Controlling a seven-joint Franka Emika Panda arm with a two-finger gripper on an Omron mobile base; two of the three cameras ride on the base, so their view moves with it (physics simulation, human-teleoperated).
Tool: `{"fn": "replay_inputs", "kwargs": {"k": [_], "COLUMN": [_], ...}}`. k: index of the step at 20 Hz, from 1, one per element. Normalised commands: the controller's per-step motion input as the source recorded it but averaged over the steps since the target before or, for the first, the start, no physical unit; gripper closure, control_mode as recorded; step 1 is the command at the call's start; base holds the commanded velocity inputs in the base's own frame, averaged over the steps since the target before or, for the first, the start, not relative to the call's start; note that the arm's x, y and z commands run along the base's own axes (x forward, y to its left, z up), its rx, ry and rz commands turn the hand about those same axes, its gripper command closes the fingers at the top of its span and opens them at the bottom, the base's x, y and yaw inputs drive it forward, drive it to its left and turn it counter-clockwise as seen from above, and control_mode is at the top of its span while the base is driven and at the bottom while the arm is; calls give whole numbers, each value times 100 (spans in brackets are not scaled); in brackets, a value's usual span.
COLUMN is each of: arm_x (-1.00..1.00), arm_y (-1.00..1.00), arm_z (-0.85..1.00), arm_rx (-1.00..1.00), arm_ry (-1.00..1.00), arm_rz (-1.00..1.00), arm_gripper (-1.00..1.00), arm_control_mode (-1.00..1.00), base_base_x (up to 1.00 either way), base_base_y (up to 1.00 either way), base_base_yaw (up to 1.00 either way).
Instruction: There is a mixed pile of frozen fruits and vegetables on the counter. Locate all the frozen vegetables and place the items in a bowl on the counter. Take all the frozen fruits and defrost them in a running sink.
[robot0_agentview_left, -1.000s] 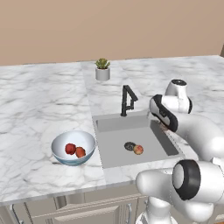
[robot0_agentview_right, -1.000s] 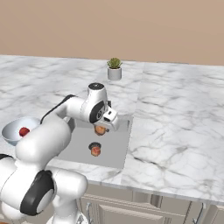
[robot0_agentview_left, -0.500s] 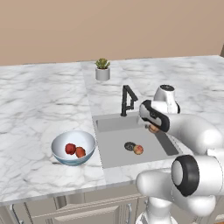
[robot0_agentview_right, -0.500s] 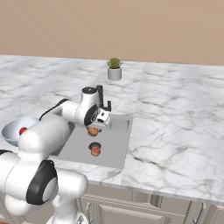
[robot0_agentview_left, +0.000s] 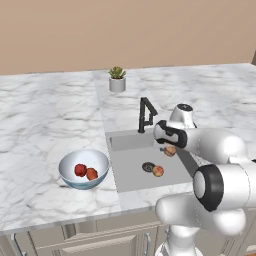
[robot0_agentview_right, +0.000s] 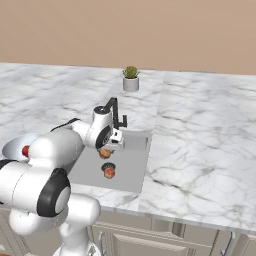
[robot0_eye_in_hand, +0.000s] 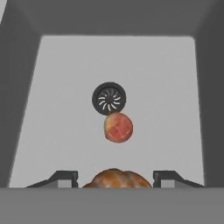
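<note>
So the gripper (robot0_eye_in_hand: 114, 177) is hanging over the sink (robot0_agentview_left: 131, 172), and one of the orange-peach fruits, the held fruit (robot0_eye_in_hand: 116, 178), sits right between the two fingers (robot0_eye_in_hand: 65, 177). They're pinching it from both sides, one dark tip on each flank of the ball. From the left base view you can see that same fruit (robot0_agentview_left: 170, 150) tucked under the hand, up above the basin floor toward its far right part, near the black faucet (robot0_agentview_left: 146, 114).

The other fruit (robot0_eye_in_hand: 118, 127) is lying on the sink floor, touching or just beside the dark round drain (robot0_eye_in_hand: 109, 98). In the right base view it shows as a small ball (robot0_agentview_right: 108, 172) on the grey bottom, near side of the basin, below the held one (robot0_agentview_right: 105, 153).

Over on the left of the worktop (robot0_agentview_left: 45, 115) there's the pale blue-white bowl (robot0_agentview_left: 69, 176), and both reddish vegetables are inside it: the dark red lump (robot0_agentview_left: 80, 170) and the orange-red lump (robot0_agentview_left: 91, 174), side by side and touching.

Small potted plant (robot0_agentview_left: 117, 79) stands on the far side of the worktop, behind the faucet, well apart from everything else.
</note>
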Motion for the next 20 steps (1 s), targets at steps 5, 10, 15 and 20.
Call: {"fn": "replay_inputs", "kwargs": {"k": [5, 10, 15, 20], "arm_x": [23, 20, 9, 2], "arm_y": [0, 0, 0, -9], "arm_z": [-39, -28, -27, -10], "arm_rx": [-1, -5, -8, 0], "arm_ry": [-10, -8, 0, 0], "arm_rz": [5, -2, -3, -1], "arm_gripper": [100, 100, 100, 100], "arm_control_mode": [-100, -100, -100, -100], "base_base_x": [0, 0, 0, 0], "base_base_y": [0, 0, 0, 0], "base_base_yaw": [0, 0, 0, 0]}}
